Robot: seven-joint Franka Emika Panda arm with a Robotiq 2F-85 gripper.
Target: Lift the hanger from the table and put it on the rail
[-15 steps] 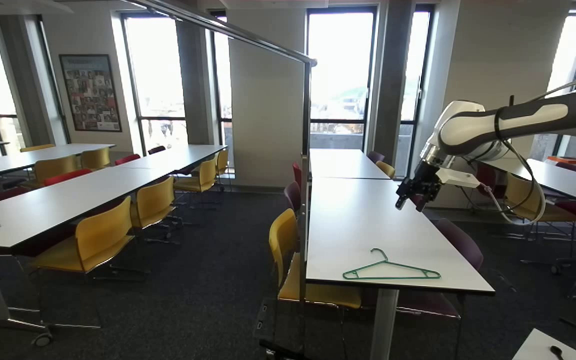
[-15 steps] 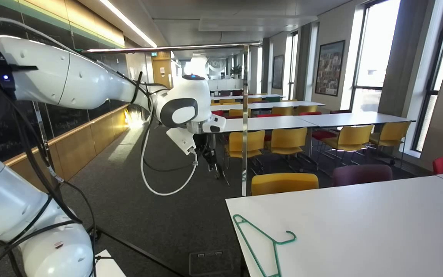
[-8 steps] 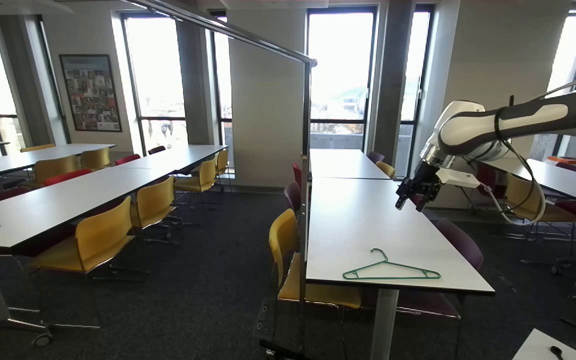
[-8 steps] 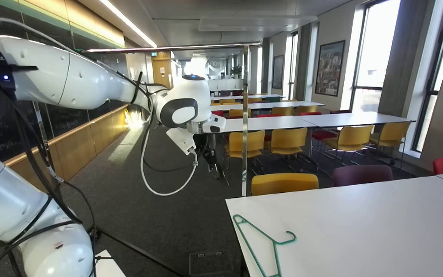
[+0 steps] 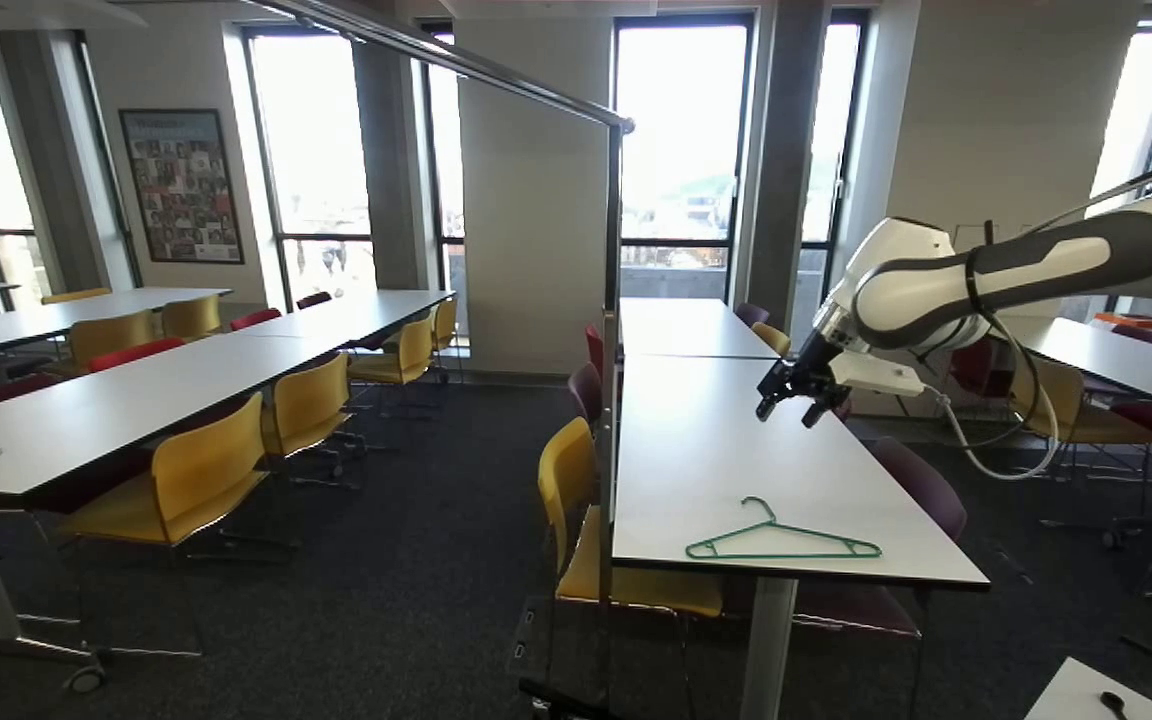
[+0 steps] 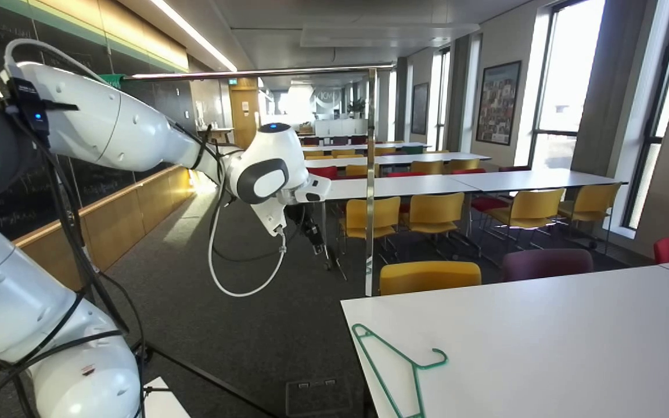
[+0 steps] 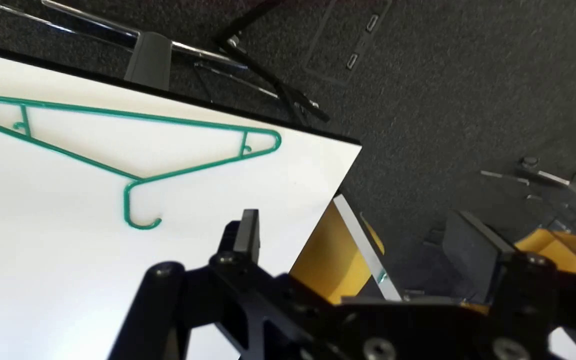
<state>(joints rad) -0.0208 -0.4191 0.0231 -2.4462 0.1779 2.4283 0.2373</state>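
Note:
The green hanger [image 5: 784, 556] lies flat on the white table [image 5: 706, 450] near its front edge. In the other views the hanger [image 6: 389, 345] [image 7: 143, 117] is also on the bare white top [image 6: 532, 342] [image 7: 43, 250], its hook pointing away from the edge. The grey metal rail [image 5: 476, 68] runs high above the floor and also shows in an exterior view [image 6: 288, 72]. My gripper [image 5: 787, 414] is open and empty, in the air well above the hanger and apart from it. The wrist view shows its fingers wide apart [image 7: 360, 242]; its tips are small and dark in an exterior view [image 6: 320, 251].
The rail's upright post [image 5: 613, 300] [image 6: 369, 174] stands beside the table; it shows between my fingers [image 7: 368, 250]. Yellow chairs [image 5: 566, 470] [image 6: 430, 277] and purple chairs [image 5: 921, 485] flank the table. A green thing [image 6: 112, 80] shows at the rail's end behind the arm.
In the last half second the arm and gripper have shifted left and the arm sits a little lower. The hanger, table and rail have not moved. The gripper stays open.

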